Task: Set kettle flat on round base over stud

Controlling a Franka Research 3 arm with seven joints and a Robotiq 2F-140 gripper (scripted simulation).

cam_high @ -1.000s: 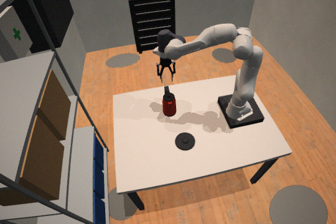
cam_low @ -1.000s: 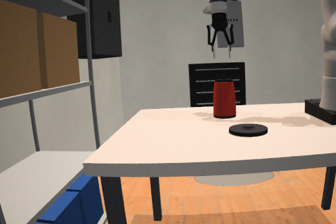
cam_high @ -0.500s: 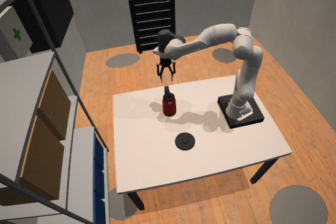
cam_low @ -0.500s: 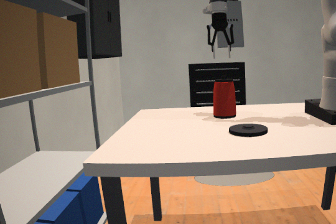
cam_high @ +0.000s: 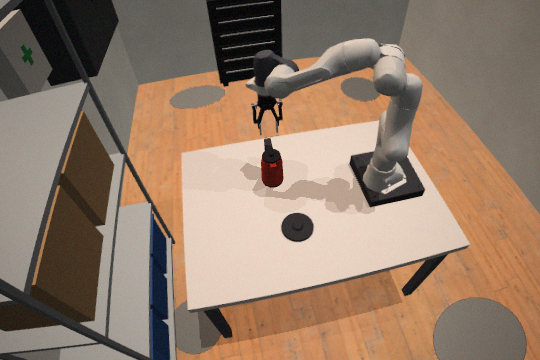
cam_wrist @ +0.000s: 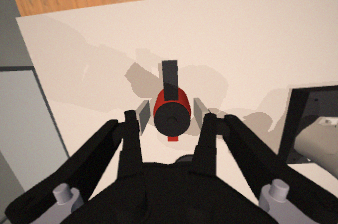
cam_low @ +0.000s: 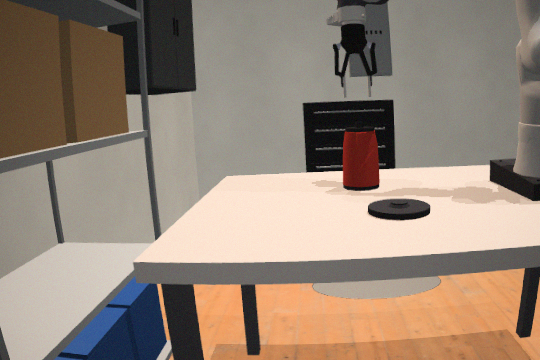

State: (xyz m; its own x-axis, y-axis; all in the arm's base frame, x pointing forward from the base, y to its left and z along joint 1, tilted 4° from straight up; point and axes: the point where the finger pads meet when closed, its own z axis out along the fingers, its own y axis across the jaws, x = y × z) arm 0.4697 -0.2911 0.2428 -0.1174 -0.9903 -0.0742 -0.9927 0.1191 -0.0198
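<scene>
Gripper [cam_low: 355,92] hung well above kettle [cam_low: 360,158], open air between; base [cam_low: 398,208] lay apart from kettle.

Red kettle [cam_high: 272,169] upright on table, apart from flat black base [cam_high: 297,227]

Gripper [cam_high: 267,128] hangs high over the table [cam_high: 232,260], fingers pointing down, wide open, nothing between them | kettle [cam_high: 272,170] stands upright on the table directly below the gripper, well apart from it | base [cam_high: 297,227] lies flat on the table, beside the kettle, apart from it.
</scene>
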